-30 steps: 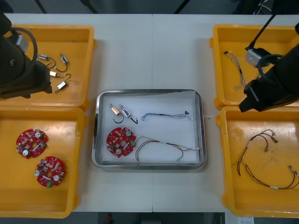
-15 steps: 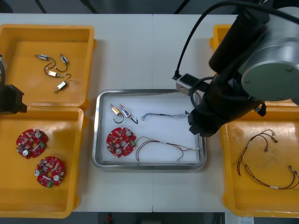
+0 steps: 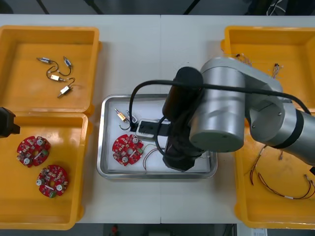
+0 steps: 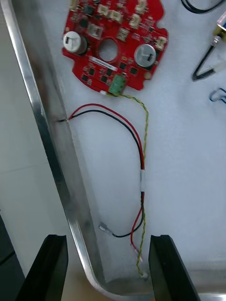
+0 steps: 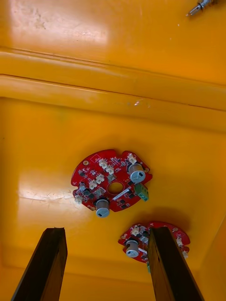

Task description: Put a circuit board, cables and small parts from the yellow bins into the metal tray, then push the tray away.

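Hanging low over the metal tray (image 4: 41,136), the right gripper (image 4: 108,275) has its two black fingers (image 4: 52,268) spread wide. The right wrist view lays out what the front view hides beneath the bulky right arm (image 3: 221,115). The tray's rim curves round a corner between the fingers. Just inside it, on the white lining, lie the loose ends of a red, black and yellow cable (image 4: 140,155), which reaches a green connector on the round red circuit board (image 4: 115,47). A loop of blue and white cable (image 4: 217,95) shows beyond. The front view gives the wider layout: the tray sits mid-table between the yellow bins (image 3: 93,69), with the board in its near-left part and small metal parts (image 3: 121,116) just beyond it. The left arm (image 3: 6,122) is a dark block at the table's left edge, where the two left bins meet. The left wrist view shows the left gripper (image 5: 107,270) with its fingers apart above the near-left bin, looking down on two spare boards (image 5: 112,182). More small metal parts (image 3: 56,77) lie in the far-left bin, and red and black cables (image 3: 275,184) lie in the near-right one. The table (image 3: 162,54) is pale with a thin seam down its middle, and the floor beyond its far edge is dark.
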You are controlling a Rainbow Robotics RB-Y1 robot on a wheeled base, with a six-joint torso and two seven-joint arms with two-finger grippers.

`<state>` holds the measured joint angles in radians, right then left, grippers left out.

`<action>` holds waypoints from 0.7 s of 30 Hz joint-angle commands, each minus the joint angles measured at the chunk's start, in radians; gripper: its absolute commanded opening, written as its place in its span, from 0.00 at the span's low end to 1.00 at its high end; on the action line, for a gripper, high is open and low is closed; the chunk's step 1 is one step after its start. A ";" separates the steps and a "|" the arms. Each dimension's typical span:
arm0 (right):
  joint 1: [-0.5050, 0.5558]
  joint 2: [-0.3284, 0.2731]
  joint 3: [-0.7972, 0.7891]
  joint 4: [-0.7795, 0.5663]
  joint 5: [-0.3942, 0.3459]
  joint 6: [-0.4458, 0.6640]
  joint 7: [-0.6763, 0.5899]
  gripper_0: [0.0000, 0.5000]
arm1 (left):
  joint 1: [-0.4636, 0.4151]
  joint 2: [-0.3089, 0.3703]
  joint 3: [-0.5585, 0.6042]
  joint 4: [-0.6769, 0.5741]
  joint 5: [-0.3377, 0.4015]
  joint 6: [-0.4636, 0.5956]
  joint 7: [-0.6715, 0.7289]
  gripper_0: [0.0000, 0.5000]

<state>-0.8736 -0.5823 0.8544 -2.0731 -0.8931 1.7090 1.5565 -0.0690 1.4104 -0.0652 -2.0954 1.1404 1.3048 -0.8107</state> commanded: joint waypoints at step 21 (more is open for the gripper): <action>-0.039 0.174 0.308 0.136 0.194 -0.088 0.033 1.00 | 0.034 0.012 0.064 -0.046 -0.042 -0.033 -0.010 1.00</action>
<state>-0.8892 -0.4588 1.1376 -1.9560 -0.7217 1.6325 1.5714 -0.0369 1.4102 -0.0361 -2.1190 1.1080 1.2806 -0.8107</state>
